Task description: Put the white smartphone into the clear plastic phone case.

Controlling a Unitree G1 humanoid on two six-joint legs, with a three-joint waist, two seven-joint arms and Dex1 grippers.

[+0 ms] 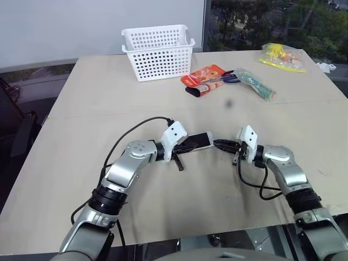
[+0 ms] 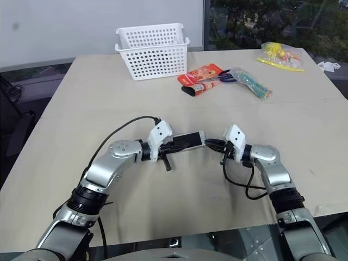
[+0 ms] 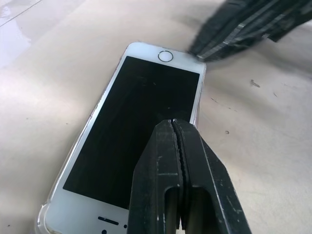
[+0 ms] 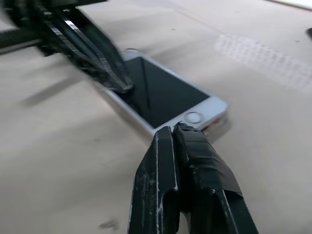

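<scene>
Black fingers pressed together, holding nothing, the left gripper (image 3: 173, 124) rests its tips on the screen of the white smartphone (image 3: 134, 131), which lies flat on the tan table (image 1: 163, 201) inside the clear plastic phone case (image 3: 45, 214). The right gripper (image 4: 170, 129), likewise closed and empty, meets the phone's home-button end. Farther back stands a white basket (image 1: 159, 51).

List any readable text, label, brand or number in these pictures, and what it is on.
No text can be read anywhere.
White smartphone: the screen is black; a round button mark at one end, no lettering.
Red-orange packet: printed, but too small to read.
Clear bags near the table's far edge: no legible label.
White basket: no marking visible.
</scene>
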